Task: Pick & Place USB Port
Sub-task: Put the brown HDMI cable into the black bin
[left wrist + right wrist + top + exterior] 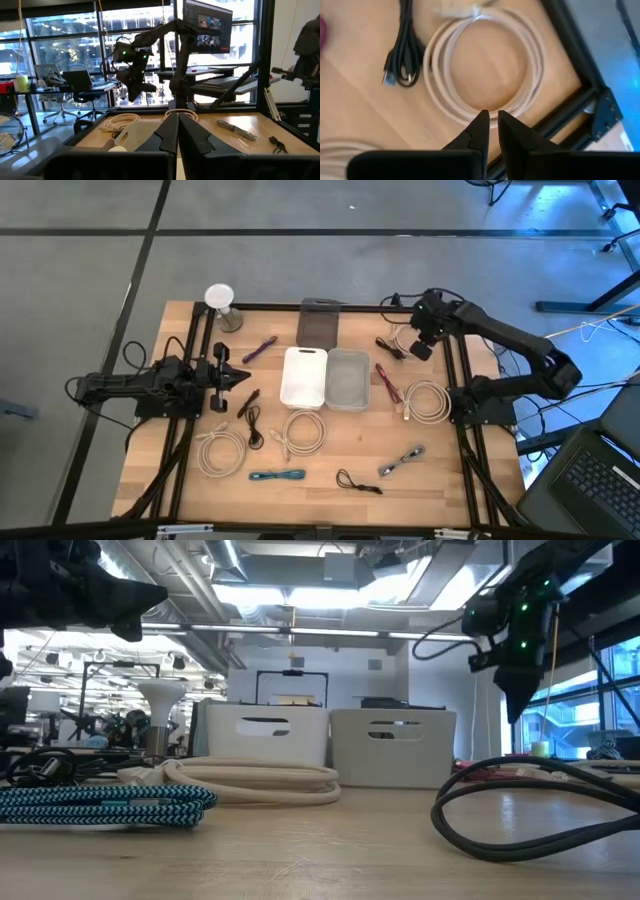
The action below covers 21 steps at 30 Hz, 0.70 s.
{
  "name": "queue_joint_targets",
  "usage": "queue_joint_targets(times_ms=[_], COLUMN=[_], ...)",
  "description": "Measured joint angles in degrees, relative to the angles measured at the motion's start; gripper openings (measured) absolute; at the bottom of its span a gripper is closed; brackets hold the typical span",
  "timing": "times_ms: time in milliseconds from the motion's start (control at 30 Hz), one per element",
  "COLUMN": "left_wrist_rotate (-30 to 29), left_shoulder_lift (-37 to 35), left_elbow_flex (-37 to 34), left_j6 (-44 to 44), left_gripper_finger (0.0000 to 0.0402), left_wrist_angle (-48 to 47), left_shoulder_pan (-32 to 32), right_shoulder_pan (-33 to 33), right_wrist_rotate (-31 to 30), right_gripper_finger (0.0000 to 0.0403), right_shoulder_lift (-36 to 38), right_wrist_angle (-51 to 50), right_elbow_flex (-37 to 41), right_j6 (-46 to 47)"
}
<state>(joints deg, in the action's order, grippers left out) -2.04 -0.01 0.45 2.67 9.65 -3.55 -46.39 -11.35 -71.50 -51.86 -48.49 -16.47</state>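
Several coiled USB cables lie flat on the wooden table. My right gripper (420, 348) hangs slightly open and empty above the far right corner, clear of the table in the low view (515, 690). The right wrist view (492, 119) looks down on a white coiled cable (485, 65) and a black bundled cable (402, 50) to its left. My left gripper (238, 377) waits shut at the table's left side (177, 122), level and pointing right. A white bin (304, 376) and a grey bin (347, 378) stand side by side mid-table.
Other cables: white coils (428, 400), (303, 430), (222, 448), a red one (386, 382), a purple one (260, 348), black ones (250, 415), (358, 483), a blue braided one (277, 475), a grey one (402, 462). A dark box (320, 323) and a white stand (220, 300) sit at the far edge.
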Motion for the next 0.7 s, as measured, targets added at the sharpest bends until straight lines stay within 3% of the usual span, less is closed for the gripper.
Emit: queue_joint_targets(times_ms=[400, 700], left_wrist_rotate=[-0.01, -0.02], left_shoulder_lift=[0.00, 0.00], left_elbow_flex=[0.01, 0.02], left_j6=[-0.41, -0.52], left_gripper_finger=[0.0007, 0.0004], left_wrist_angle=[-0.49, -0.88], left_shoulder_pan=[0.01, 0.01], right_shoulder_pan=[0.00, 0.00], right_wrist_rotate=[0.67, 4.98], right_gripper_finger=[0.0197, 0.0191], right_shoulder_lift=[-8.67, -11.57], right_wrist_angle=[0.01, 2.23], right_elbow_flex=[0.04, 0.04], right_j6=[-3.44, -2.15])
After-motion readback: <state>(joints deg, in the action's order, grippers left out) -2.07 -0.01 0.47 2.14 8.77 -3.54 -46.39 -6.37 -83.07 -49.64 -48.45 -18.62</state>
